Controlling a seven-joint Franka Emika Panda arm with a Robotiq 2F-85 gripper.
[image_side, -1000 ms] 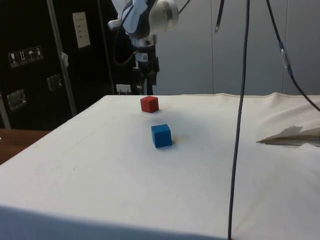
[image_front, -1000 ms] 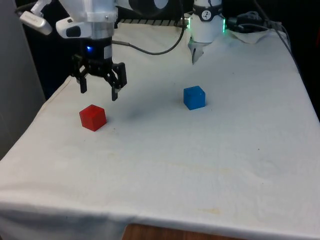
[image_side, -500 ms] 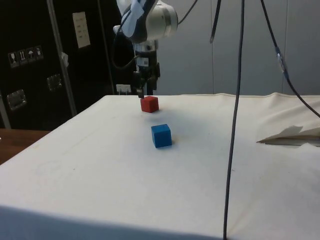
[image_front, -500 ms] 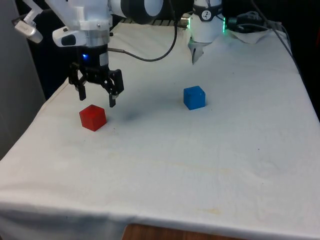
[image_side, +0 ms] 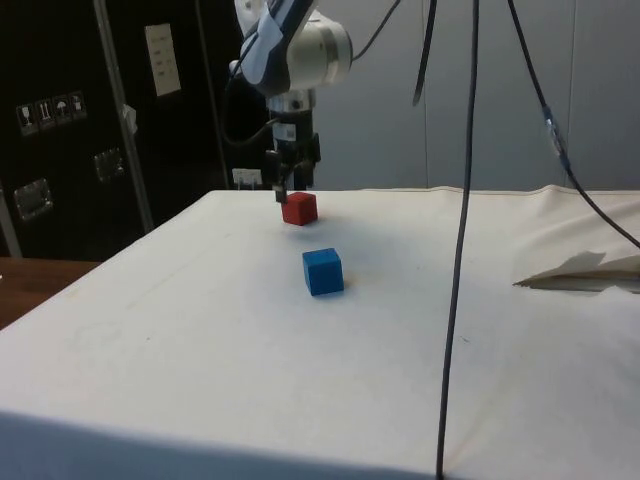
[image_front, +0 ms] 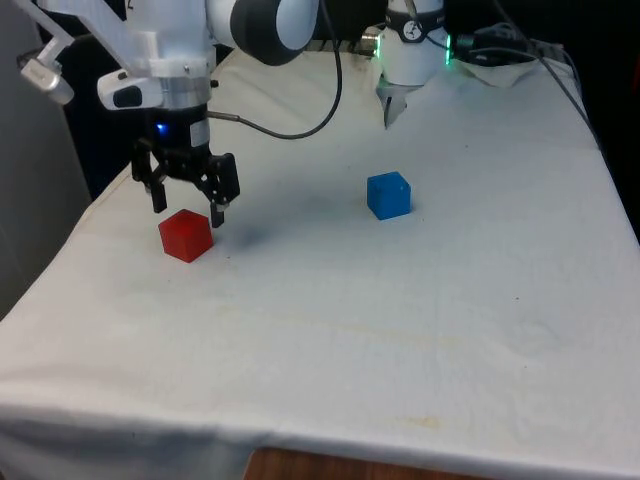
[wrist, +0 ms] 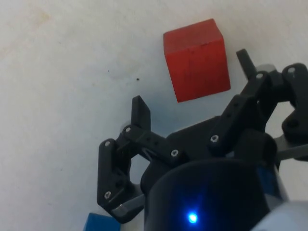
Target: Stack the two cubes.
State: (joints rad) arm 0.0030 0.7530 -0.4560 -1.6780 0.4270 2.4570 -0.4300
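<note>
Black two-finger gripper, fingers spread wide and empty, hovers just above the small red cube on the white cloth; the blue cube sits well apart.

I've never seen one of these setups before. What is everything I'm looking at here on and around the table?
red cube: one, red, on the cloth near the front view's left edge, just under the gripper
blue cube: one, blue, on the cloth nearer the middle, apart from the red cube
white cloth: one, white, covering the whole table
pointed shape: one, pale, at the side view's right edge
hanging cables: a few, dark, dangling in front of the side view
dark cabinets: dark, behind the table in the side view
robot arm: one, white, reaching over the red cube
gripper: one, black, fingers open, above the red cube, not yet holding it
</note>
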